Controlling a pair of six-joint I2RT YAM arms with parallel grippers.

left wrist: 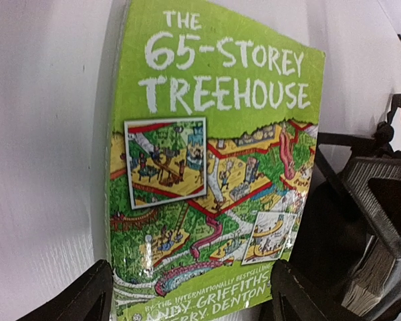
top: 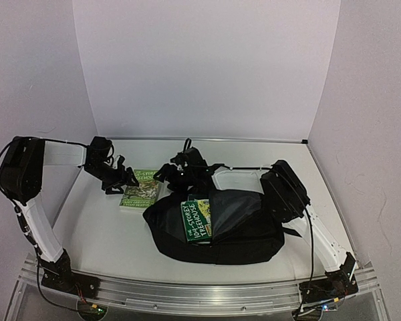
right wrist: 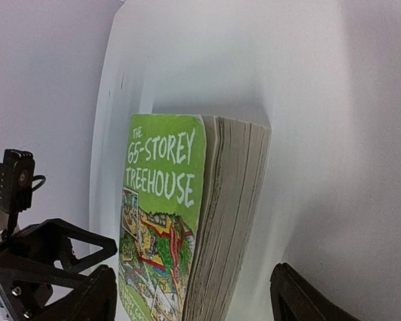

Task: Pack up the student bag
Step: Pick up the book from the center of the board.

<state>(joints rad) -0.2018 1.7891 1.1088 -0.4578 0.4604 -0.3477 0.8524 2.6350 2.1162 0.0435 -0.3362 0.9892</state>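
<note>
The student bag point(top: 237, 231), a big black backpack, lies at the table's middle right. A green book point(top: 196, 219) sticks out of its open top. A second green book, "The 65-Storey Treehouse" point(top: 139, 189), lies flat on the table left of the bag. My left gripper point(top: 123, 179) hangs over that book's left end. It is open, with its fingers point(left wrist: 87, 297) standing either side of the cover point(left wrist: 214, 167). My right gripper point(top: 172, 172) is at the book's right side, also open. The page edge point(right wrist: 230, 221) shows between its fingers point(right wrist: 301, 297).
White walls close the table at the back and both sides. The bag's black straps point(top: 187, 160) lie bunched behind the right gripper. The left gripper's frame point(right wrist: 40, 261) shows in the right wrist view, and the right gripper's frame point(left wrist: 381, 194) in the left wrist view.
</note>
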